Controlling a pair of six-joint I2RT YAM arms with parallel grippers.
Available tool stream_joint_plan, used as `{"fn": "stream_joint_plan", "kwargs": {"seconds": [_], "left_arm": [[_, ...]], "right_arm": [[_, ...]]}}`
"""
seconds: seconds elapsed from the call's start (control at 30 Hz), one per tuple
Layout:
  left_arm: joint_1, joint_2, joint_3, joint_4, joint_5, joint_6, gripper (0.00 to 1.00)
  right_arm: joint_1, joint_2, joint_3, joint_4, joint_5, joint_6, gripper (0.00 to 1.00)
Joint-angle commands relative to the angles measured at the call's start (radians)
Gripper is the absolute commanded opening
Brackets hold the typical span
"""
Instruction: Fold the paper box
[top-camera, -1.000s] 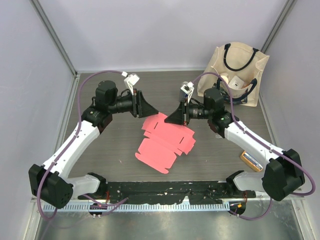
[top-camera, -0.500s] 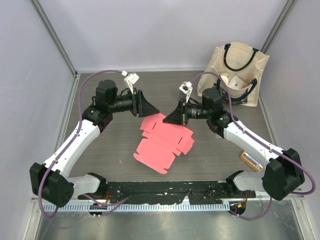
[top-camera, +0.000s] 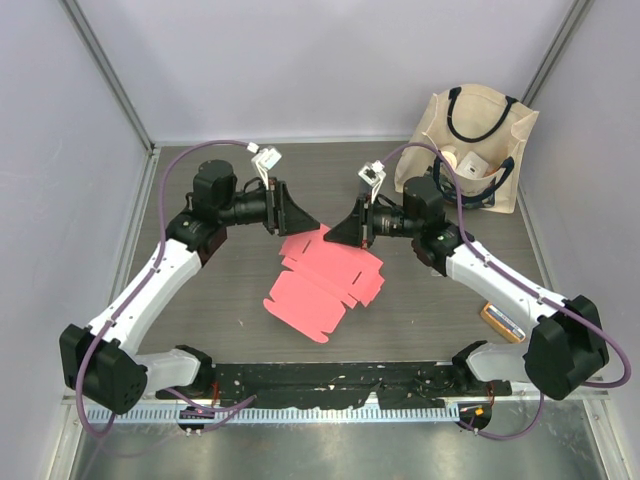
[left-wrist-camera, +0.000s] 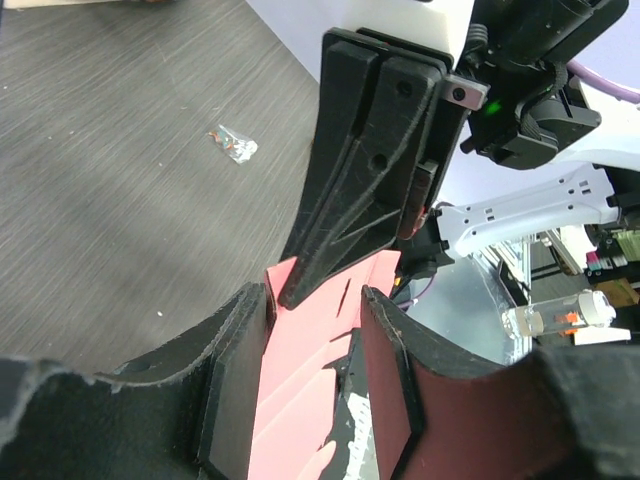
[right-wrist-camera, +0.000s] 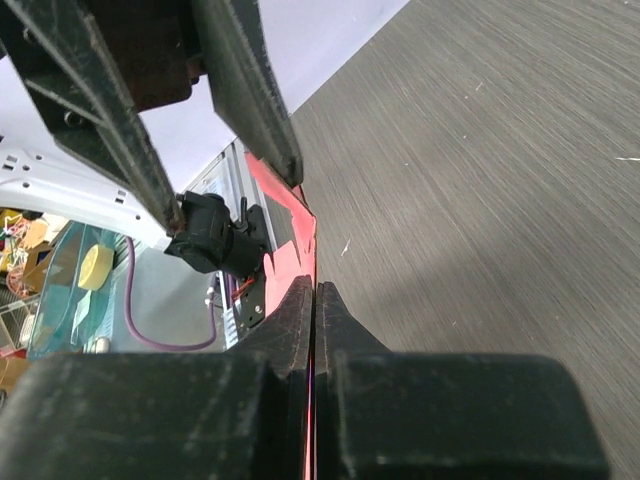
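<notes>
Paper box (top-camera: 318, 288) hangs unfolded as a pink-red sheet above the middle of the dark, wood-grained table (top-camera: 420, 305), between my two arms. From my remote station, I see the right gripper (top-camera: 337, 237) pinched closed on the sheet's far edge, and its wrist view shows a thin red line between its pads. The left gripper (top-camera: 303, 222) hangs just beside it over that same edge. Its fingers are apart, with pink card showing in the gap; I cannot tell whether they touch the card. Pale lilac walls (top-camera: 340, 70) and metal corner posts (top-camera: 110, 75) enclose the table. A cream tote bag (top-camera: 480, 125) with black handles stands at the far right corner, with a small white box (top-camera: 470, 165) inside it. A tiny scrap (left-wrist-camera: 232, 146) lies on the bare tabletop.
</notes>
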Motion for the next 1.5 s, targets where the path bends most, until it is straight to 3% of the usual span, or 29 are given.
{"fn": "stream_joint_plan", "kwargs": {"seconds": [0.0,0.63,0.83,0.93,1.0,1.13,1.23,1.47], "left_arm": [[-0.018,0.002,-0.002,0.055,0.046,-0.012,0.45],[-0.035,0.045,0.029,-0.031,0.003,0.017,0.46],[-0.035,-0.041,0.026,-0.051,-0.094,0.074,0.49],[-0.028,-0.117,-0.008,-0.039,-0.225,0.095,0.50],[-0.022,-0.157,-0.030,-0.017,-0.329,0.099,0.53],[-0.009,-0.208,-0.057,-0.008,-0.405,0.105,0.65],[-0.009,-0.191,-0.044,-0.019,-0.375,0.102,0.66],[-0.009,-0.127,-0.028,-0.016,-0.265,0.076,0.67]], "right_arm": [[0.005,0.008,0.046,0.094,0.055,0.045,0.01],[0.016,0.020,-0.012,0.404,0.021,0.280,0.01],[0.016,-0.016,-0.003,0.192,0.097,0.139,0.01],[0.010,-0.059,-0.008,0.114,0.136,0.101,0.01],[-0.004,-0.081,-0.012,0.088,0.150,0.094,0.01],[-0.047,-0.131,-0.011,0.068,0.194,0.120,0.02],[-0.107,-0.157,-0.024,0.074,0.197,0.178,0.02],[-0.234,-0.182,-0.126,0.262,0.105,0.358,0.02]]}}
